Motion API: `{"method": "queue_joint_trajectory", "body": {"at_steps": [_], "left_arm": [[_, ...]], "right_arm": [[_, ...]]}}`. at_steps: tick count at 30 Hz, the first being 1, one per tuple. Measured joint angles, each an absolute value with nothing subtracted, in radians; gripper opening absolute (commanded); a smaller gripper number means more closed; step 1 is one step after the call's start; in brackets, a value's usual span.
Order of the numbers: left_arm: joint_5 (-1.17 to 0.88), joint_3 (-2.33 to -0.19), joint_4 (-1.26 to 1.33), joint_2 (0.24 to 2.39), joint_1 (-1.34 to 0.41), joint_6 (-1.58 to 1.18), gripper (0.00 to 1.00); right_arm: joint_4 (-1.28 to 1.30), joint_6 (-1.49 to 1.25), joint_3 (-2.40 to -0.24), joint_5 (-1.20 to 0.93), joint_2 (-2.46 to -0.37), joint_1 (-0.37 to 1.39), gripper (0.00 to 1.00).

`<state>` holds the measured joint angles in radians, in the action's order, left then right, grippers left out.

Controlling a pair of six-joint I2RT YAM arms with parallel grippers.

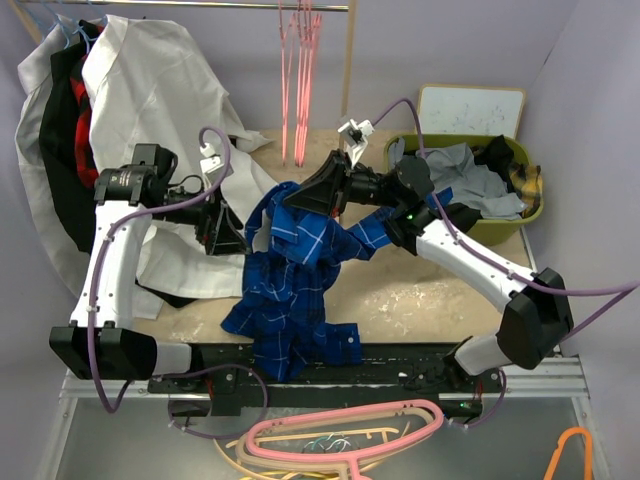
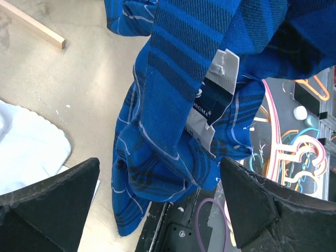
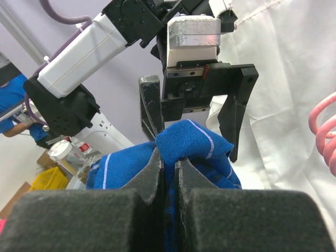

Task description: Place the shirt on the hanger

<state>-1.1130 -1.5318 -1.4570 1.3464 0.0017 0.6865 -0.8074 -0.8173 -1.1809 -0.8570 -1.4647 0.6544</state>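
Observation:
The royal-blue checked shirt (image 1: 290, 280) hangs in a bunch over the table's near middle, its hem draped over the front edge. My right gripper (image 1: 292, 197) is shut on a raised fold of the shirt (image 3: 194, 139), and the right wrist view shows that gripper (image 3: 169, 157) with cloth pinched between its pads. My left gripper (image 1: 245, 238) stands open just left of the shirt. From the left wrist, the left gripper (image 2: 160, 163) is wide apart, with the shirt (image 2: 173, 131) and its collar label just beyond. A thin pink hanger (image 1: 300, 90) hangs on the back rail among others like it.
A large white garment (image 1: 160, 90) hangs at the back left over dark clothes. A green basket (image 1: 535, 215) of grey clothes stands at the right. On the floor in front lie a thick pink hanger (image 1: 350, 435) and an orange hanger (image 1: 575, 450).

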Motion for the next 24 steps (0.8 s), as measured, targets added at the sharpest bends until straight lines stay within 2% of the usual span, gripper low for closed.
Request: {"method": "queue_joint_trajectory", "body": {"at_steps": [2,4,5,7,11,12,13,14,16,18,20,22,23,24], "left_arm": [[-1.103,-1.522,-1.432,1.341,-0.011,0.669,0.91],[-1.106,-1.522,-1.415,1.342,-0.020,0.663,0.74],[-1.111,-1.522,-1.412,1.343,-0.021,0.661,0.62],[-1.121,-1.522,-1.410,1.349,-0.023,0.667,0.48],[-1.134,-1.523,-1.407,1.364,-0.027,0.666,0.36],[-1.136,-1.522,-1.407,1.367,-0.028,0.666,0.27],[-1.139,-1.522,-1.406,1.369,-0.030,0.665,0.07],[-1.141,-1.522,-1.406,1.370,-0.030,0.664,0.00],[-1.146,-1.522,-1.400,1.371,-0.030,0.663,0.00],[-1.149,-1.522,-1.399,1.371,-0.031,0.665,0.00],[-1.147,-1.526,-1.402,1.371,-0.031,0.665,0.00],[-1.129,-1.548,-1.406,1.371,-0.033,0.663,0.00],[-1.118,-1.567,-1.406,1.371,-0.033,0.659,0.00],[-1.109,-1.593,-1.406,1.371,-0.034,0.651,0.00]], "right_arm": [[-0.813,-0.815,-1.172,-0.857,-1.464,0.654,0.00],[-0.814,-0.814,-1.164,-0.855,-1.464,0.654,0.00],[-0.814,-0.813,-1.160,-0.854,-1.463,0.654,0.00],[-0.814,-0.811,-1.152,-0.854,-1.463,0.654,0.00],[-0.815,-0.811,-1.141,-0.850,-1.462,0.654,0.00],[-0.815,-0.811,-1.139,-0.849,-1.462,0.654,0.00],[-0.815,-0.811,-1.137,-0.848,-1.462,0.654,0.00],[-0.815,-0.811,-1.136,-0.847,-1.461,0.654,0.00],[-0.818,-0.811,-1.132,-0.846,-1.459,0.654,0.03],[-0.822,-0.811,-1.124,-0.845,-1.452,0.654,0.28],[-0.821,-0.812,-1.110,-0.845,-1.440,0.654,0.62],[-0.818,-0.802,-1.082,-0.846,-1.419,0.654,0.87],[-0.804,-0.787,-1.061,-0.844,-1.398,0.654,0.98],[-0.777,-0.765,-1.041,-0.835,-1.373,0.654,1.00]]}}
